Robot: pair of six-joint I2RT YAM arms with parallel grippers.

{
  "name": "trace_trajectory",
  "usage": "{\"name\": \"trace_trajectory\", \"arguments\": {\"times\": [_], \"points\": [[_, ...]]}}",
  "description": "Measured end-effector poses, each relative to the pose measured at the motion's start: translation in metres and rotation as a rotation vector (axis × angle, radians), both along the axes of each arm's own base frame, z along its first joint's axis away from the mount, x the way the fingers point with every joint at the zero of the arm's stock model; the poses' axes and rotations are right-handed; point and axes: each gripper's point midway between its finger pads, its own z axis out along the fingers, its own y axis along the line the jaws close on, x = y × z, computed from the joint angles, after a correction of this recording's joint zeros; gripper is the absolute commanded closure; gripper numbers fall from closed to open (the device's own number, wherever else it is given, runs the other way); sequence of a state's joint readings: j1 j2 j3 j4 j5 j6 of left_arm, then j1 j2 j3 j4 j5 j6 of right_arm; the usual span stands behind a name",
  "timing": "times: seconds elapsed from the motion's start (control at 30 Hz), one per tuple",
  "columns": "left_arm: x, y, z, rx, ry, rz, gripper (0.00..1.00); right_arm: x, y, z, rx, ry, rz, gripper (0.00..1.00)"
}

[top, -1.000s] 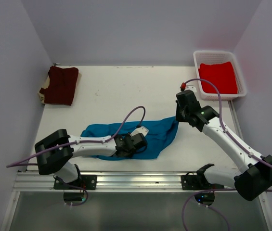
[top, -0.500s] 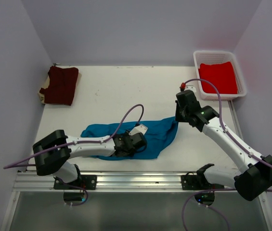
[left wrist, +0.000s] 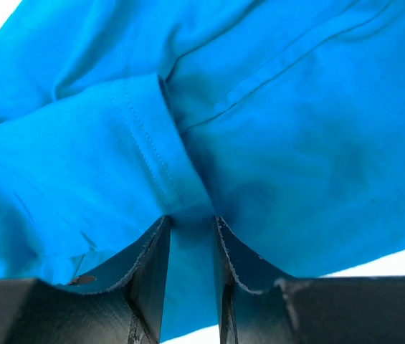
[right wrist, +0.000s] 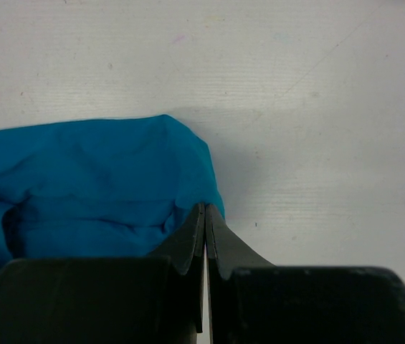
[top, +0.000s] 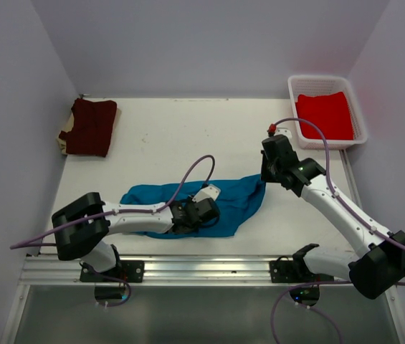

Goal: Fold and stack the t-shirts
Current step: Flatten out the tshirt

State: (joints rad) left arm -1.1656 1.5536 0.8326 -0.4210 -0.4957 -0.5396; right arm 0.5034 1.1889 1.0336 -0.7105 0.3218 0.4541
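Near the near edge of the tabletop [top: 173, 136], about mid-width: the teal-blue cloth t-shirt [top: 234, 203] lies bunched in a long crumpled strip, not flat and not folded.

- The left gripper [top: 201, 213] is down on the strip's middle. Its jaws are partly closed, and a ridge of cloth next to a stitched hem fills the gap between them. It reads as a pinch, but I can't tell how firm.
- The right gripper [top: 265, 174] is at the strip's right-hand tip with its jaws pressed fully together. The tip touches the cloth edge. Can't tell from the wrist view whether any hem is trapped.
- The dark maroon cloth t-shirt [top: 91, 126] sits in the far left corner and looks folded.
- The bright red cloth t-shirt [top: 324, 115] lies inside the white plastic mesh basket [top: 317, 78] at the far right corner.

My read is that the teal one is being spread out before folding, and the maroon one is already stacked on a beige cloth.

Risks from here:
- The left pinch looks like it takes more than one layer. If it lifts or pulls, the whole bundle may come along instead of opening.
- If the right jaws hold nothing, any pull to the right slides off the corner. The cloth then stays put or drags towards the left arm.
- A shallow bite on thin fabric can slip out mid-pull and leave the shirt more twisted.
- The shirt is close to the near edge, so a drag towards the arm bases could hang cloth over the rail.
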Motion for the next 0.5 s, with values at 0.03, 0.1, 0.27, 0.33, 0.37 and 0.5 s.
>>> {"name": "trace_trajectory", "arguments": {"times": [0.03, 0.1, 0.27, 0.33, 0.37, 0.5], "points": [[0.000, 0.000, -0.002, 0.001, -0.002, 0.001, 0.67, 0.000, 0.000, 0.000, -0.001, 0.001, 0.000, 1.00], [0.000, 0.002, -0.006, 0.010, -0.001, 0.003, 0.66, 0.000, 0.000, -0.001, -0.001, 0.002, 0.000, 1.00], [0.001, 0.002, -0.012, 0.014, -0.001, 0.008, 0.85, -0.001, -0.001, 0.001, 0.002, -0.005, 0.001, 1.00], [0.000, 0.002, -0.013, 0.005, 0.000, 0.017, 0.99, -0.001, -0.001, 0.002, 0.003, -0.008, 0.001, 1.00], [0.000, 0.002, -0.013, 0.003, 0.000, 0.022, 1.00, -0.002, -0.001, 0.002, 0.003, -0.008, 0.001, 1.00], [-0.001, 0.006, -0.007, 0.005, 0.003, 0.027, 1.00, -0.002, -0.001, 0.002, 0.003, -0.009, 0.001, 1.00]]}}
